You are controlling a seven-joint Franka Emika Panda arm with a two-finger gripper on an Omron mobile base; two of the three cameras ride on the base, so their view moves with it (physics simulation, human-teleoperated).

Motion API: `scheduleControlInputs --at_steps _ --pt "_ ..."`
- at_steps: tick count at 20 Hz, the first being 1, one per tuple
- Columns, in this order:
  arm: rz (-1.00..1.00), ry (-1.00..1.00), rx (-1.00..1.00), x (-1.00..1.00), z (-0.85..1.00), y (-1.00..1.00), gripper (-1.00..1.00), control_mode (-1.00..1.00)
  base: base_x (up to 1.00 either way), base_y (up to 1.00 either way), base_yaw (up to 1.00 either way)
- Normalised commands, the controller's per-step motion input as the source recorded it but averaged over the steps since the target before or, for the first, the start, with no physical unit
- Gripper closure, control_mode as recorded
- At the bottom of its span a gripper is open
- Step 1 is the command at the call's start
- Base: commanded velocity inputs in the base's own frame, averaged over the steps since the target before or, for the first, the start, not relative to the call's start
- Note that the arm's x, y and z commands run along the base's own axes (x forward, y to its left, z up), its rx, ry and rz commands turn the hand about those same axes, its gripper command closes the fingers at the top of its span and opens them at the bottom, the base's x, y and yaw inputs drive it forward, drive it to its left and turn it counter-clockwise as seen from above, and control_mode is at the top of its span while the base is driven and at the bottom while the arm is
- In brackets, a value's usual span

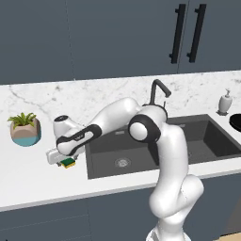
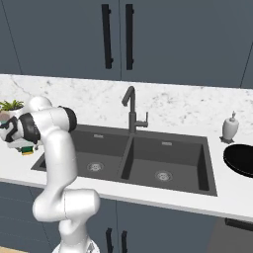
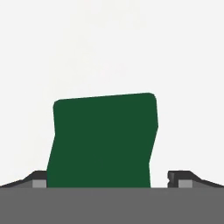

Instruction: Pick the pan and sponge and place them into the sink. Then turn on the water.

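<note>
The sponge, yellow with a dark green top, lies on the white counter left of the sink. My gripper hangs low over it, open. In the hand view the green top of the sponge lies between the fingertips, and a gap shows only on its right side. The black pan rests on the counter right of the sink, cut off by the frame edge. No water is in view at the faucet.
A potted plant stands on the counter behind and left of the sponge. Near the pan, at the sink's right rear, is a white soap dispenser. Dark cabinets hang above the marble backsplash.
</note>
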Motion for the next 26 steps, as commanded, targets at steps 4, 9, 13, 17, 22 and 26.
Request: scheduleControlInputs --at_steps 4,9,13,17,22,26 --pt "0.0 0.02 0.0 0.0 -0.15 0.0 -1.0 -1.0 0.0 0.0 0.0" --pt "0.0 0.0 0.0 0.0 0.0 0.0 1.0 -1.0 0.0 0.0 0.0" --pt "0.0 0.0 0.0 0.0 0.0 0.0 1.0 -1.0 0.0 0.0 0.0" --pt "0.0 -0.03 0.07 -0.28 0.03 -0.18 1.0 -1.0 0.0 0.0 0.0" --pt "0.01 -0.02 0.08 -0.63 0.83 -0.52 1.0 -1.0 0.0 0.0 0.0" --pt "0.0 0.0 0.01 -0.79 1.0 -0.77 1.0 -1.0 0.0 0.0 0.0"
